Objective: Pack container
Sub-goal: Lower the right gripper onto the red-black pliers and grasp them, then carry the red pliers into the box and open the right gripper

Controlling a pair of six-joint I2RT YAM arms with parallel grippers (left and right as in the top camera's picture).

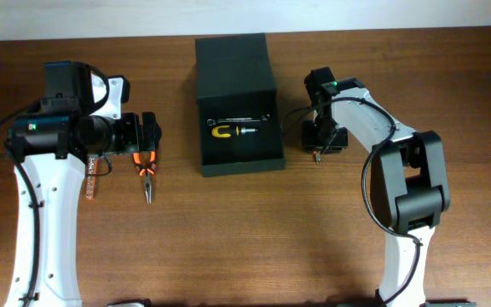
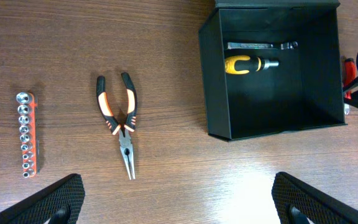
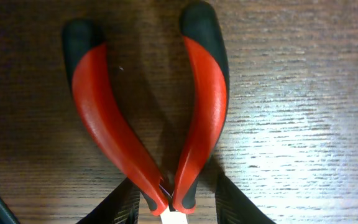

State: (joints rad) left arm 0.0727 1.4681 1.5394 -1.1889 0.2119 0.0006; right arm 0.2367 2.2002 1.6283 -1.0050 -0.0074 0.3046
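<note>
**A:** Right gripper (image 3: 178, 206) is down and spread, straddling the red pliers (image 3: 197, 106) at the pivot. The open container (image 1: 241, 164) waits just beside, between the arms.

**B:** Centre it, squeeze squarely, lift well clear of its wall.

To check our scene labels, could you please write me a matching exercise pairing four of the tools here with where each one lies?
Things:
1. yellow-handled screwdriver
2. orange-and-black pliers
3. socket rail
4. red-handled pliers

Places:
A. between the socket rail and the container
B. directly under the right end effector
C. inside the container
D. farthest left of all four

Pairs: 1-C; 2-A; 3-D; 4-B
</note>
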